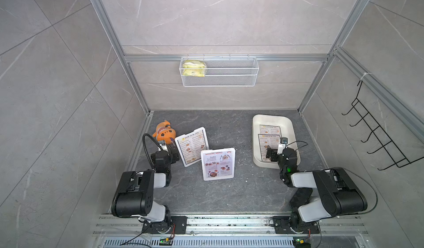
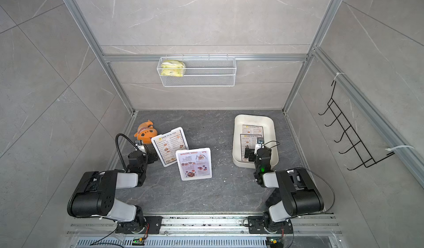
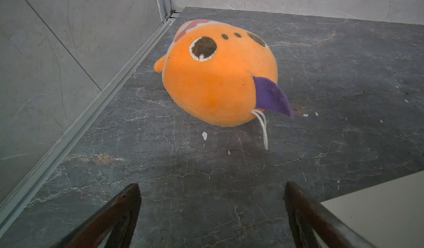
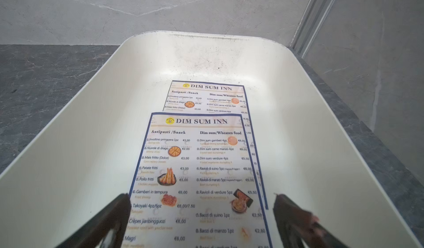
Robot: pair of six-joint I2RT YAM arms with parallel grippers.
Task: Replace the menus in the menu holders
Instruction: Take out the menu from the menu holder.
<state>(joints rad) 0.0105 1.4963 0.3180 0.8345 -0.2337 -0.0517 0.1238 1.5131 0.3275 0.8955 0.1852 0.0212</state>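
Right wrist view shows the right gripper [image 4: 202, 196], jaws spread and empty, over two white paper menus [image 4: 197, 166] overlapping in a cream-white plastic tray [image 4: 91, 120] at the dark table's [image 1: 229, 201] 2 o'clock, long axes 12-to-6, headings at 12. Mid-table, the flat white plastic DIM SUM INN menu holder [image 1: 191, 147] runs 11-to-5; the SPECIAL MENU holder [image 1: 218, 164], at its 4 o'clock, runs 12-to-6. The left gripper [image 3: 211, 186], likewise spread and empty, faces an orange plush toy [image 3: 218, 79].

Upper menu [image 4: 195, 166] overlapped on a lower menu [image 4: 206, 97] in a cream-white tray [image 4: 91, 120].
Both are headed "DIM SUM INN" and are laid flat; the right gripper [image 4: 201, 196] is shown over the upper menu, jaws spread wide, nothing held.
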